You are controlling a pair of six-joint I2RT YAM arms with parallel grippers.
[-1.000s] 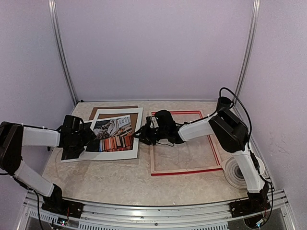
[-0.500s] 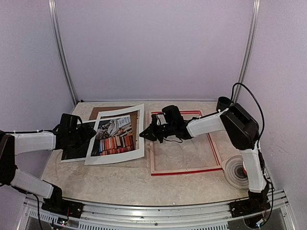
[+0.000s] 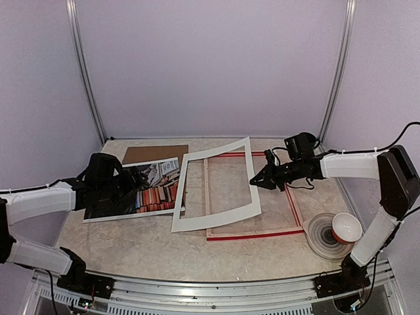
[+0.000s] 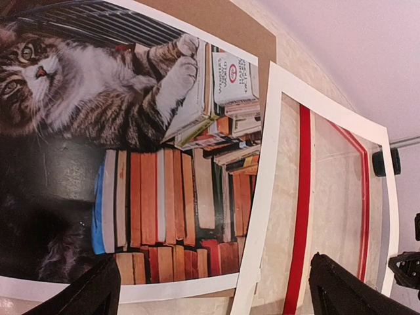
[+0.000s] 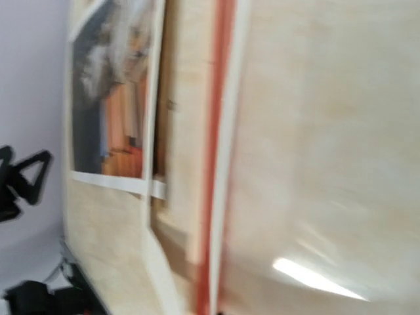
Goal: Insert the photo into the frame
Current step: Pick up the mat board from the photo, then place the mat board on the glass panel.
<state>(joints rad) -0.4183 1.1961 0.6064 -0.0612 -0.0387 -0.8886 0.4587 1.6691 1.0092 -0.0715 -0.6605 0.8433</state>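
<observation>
White mat [image 3: 216,222] pinched by the closed right hand [image 3: 264,178]: lift its far corner clear of the photo [image 3: 157,195] beneath the open left hand [image 3: 131,186].

Left tool [image 3: 133,186] wide open; right tool [image 3: 260,178] clamped shut, arm extended.

Pale lilac walls [image 3: 210,65] close in three sides, evenly lit; aluminium posts [image 3: 85,79] stand in the back corners; a beige marbled table [image 3: 164,252] meets a metal rail [image 3: 210,289].
</observation>
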